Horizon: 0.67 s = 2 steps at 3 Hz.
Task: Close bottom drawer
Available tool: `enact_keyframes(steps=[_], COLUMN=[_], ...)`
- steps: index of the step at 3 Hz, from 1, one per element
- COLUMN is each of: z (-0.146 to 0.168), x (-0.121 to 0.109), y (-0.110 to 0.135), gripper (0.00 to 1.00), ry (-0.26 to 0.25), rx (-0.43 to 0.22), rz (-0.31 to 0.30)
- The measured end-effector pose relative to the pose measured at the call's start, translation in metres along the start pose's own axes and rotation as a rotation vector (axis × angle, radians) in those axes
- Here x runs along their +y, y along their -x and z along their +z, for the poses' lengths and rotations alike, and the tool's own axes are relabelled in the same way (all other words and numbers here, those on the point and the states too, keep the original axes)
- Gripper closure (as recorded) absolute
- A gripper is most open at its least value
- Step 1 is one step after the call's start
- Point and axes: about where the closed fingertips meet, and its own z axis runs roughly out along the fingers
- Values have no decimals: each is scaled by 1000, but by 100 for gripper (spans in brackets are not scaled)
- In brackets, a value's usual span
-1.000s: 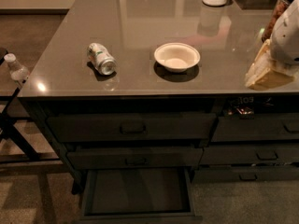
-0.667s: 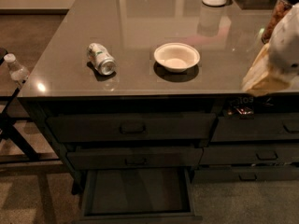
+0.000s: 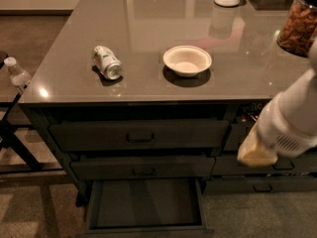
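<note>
Gripper first: whether it was spread or closed could not be told; only a pale, blunt tip showed at the end of the white arm. And it had moved! A second ago that arm sat up by the counter's right edge; now it had dropped below the edge and swung in, hanging in front of the right-hand stack of drawers, level with the middle drawer of the wide stack.

Drawer had not budged. It stood pulled well out at the foot of the wide stack, flat dark inside bare to view, its front panel at the very bottom of the picture, below and left of the gripper and well apart from it.

Up top, nothing had stirred: can on its side, bowl upright beside it.

So the descent looked like the approach. By my reading the push was not begun; the tip needed to go lower, leftward and out past that front panel.
</note>
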Motion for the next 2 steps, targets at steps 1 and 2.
enact_keyframes(steps=[1,2], z=[31,31], x=[24,24], y=[-22,-22], gripper=[100,100], ry=[68,68], rx=[53,53], rz=[21,21])
